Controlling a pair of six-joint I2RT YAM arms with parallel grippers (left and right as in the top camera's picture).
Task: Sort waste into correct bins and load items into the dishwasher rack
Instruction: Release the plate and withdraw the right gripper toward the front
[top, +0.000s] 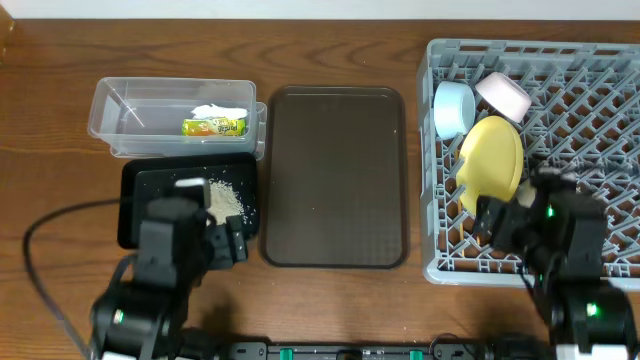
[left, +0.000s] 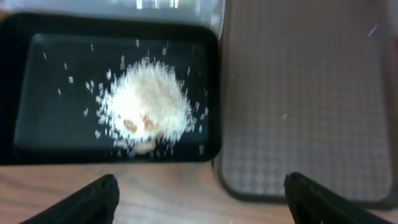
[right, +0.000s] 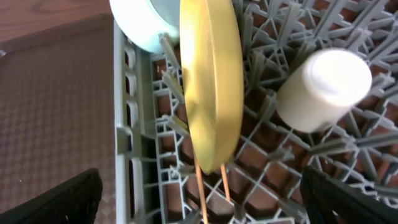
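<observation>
Rack (top: 600, 70): on the counter's (top: 60, 60) right side, under my right arm.
Plate (right: 211, 81): on edge in it, dead ahead.
Chopsticks (right: 201, 186): below plate, long axis pointing back at me.
Right fingers (right: 62, 202): released, straddling them.
Left fingers (left: 93, 199): released, near rice (left: 149, 106).

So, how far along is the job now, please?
It looks mostly done. The wrapper lies in the clear tub, the rice in the black tray. In the rack stand the yellow plate, a light blue bowl, a pale cup and the chopsticks. The left hand and the right hand are open and hold nothing. Left: I see no second bowl, so check that.
</observation>
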